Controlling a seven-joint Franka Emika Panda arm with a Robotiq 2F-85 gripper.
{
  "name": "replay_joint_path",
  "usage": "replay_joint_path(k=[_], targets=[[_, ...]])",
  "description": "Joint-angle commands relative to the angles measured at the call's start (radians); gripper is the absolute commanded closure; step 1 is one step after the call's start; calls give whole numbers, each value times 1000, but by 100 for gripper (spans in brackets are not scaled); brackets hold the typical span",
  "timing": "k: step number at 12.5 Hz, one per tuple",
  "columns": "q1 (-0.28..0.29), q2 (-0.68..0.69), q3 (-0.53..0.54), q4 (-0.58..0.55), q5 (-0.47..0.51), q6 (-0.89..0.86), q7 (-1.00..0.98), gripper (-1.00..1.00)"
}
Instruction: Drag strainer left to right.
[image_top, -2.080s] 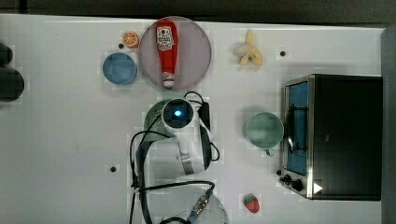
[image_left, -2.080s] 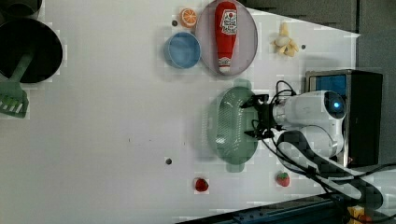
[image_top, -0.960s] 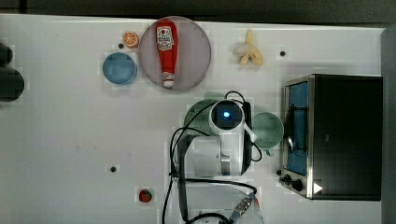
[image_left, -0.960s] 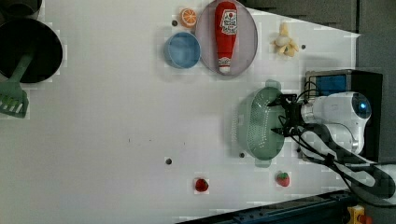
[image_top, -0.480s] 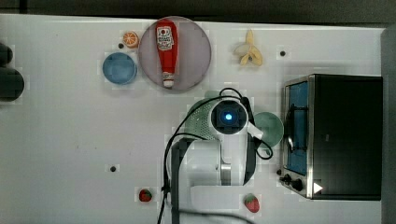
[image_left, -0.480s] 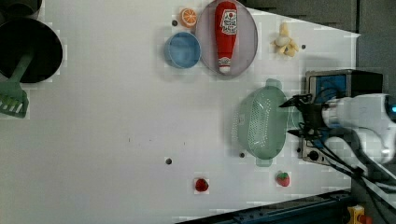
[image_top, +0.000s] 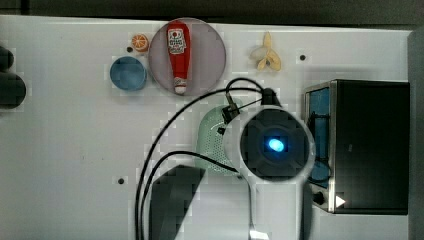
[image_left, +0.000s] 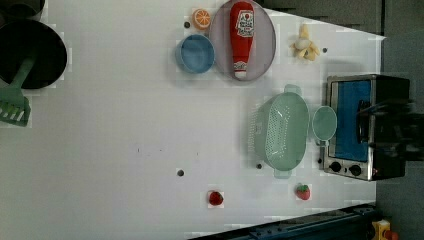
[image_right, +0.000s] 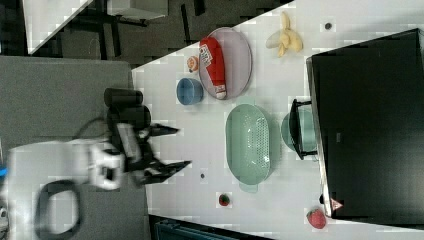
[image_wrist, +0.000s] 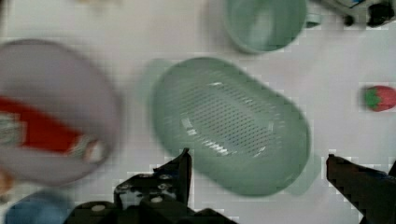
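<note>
The strainer (image_left: 280, 131) is a pale mint-green oval colander with a perforated bottom. It rests on the white table, close beside a teal mug (image_left: 324, 123) that stands in front of the toaster oven (image_left: 360, 130). In the top view my arm's wrist (image_top: 275, 145) covers the strainer's (image_top: 212, 140) right half. My gripper (image_wrist: 258, 155) hangs open above the strainer (image_wrist: 233, 123), well clear of it, with nothing between its fingers. In the right view the gripper (image_right: 177, 147) appears raised high over the table, apart from the strainer (image_right: 248, 145).
A plate (image_top: 205, 60) holding a ketchup bottle (image_top: 177, 52), a blue bowl (image_top: 128, 73), an orange slice (image_top: 139, 42) and a banana (image_top: 266, 54) lie along the far side. Two strawberries (image_left: 302, 191) (image_left: 215, 198) sit near the front edge. A black pot (image_left: 30, 55) and green spatula (image_left: 14, 107) sit at the left view's left.
The strainer slid toward the top view's right, up to the mug, then stopped. My gripper has since lifted away from it.
</note>
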Motion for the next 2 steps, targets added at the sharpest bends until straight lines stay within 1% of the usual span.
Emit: replay_joint_path(k=[1,2], targets=[[-1,-16,32,129,-7,-172,-174,-100],[-1,-25,29,161,-7,-211,-241,-100]])
